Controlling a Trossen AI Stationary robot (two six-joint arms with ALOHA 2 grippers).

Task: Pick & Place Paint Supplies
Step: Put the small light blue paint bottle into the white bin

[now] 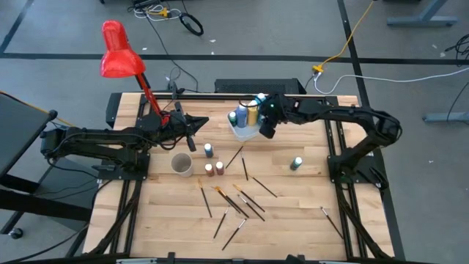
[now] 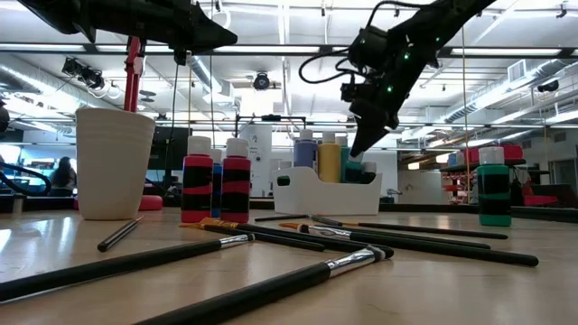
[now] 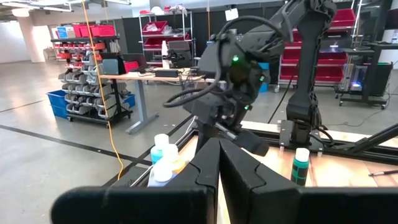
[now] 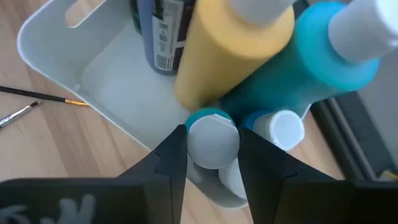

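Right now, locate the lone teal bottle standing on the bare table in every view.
High view: teal bottle stands right of centre, apart from the white tray.
Low view: far right, upright.
Left wrist view: lower right, beyond the right pincer.
Right wrist view: not in it.
Shared landmark: the white tray, with the right pincer over it.

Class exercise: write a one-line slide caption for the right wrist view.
Right gripper reaches for a white-capped teal bottle at the white tray, beside yellow, teal and dark-labelled bottles.

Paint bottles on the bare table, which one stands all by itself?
The teal bottle, alone below the right arm; the other three cluster beside the beige cup.
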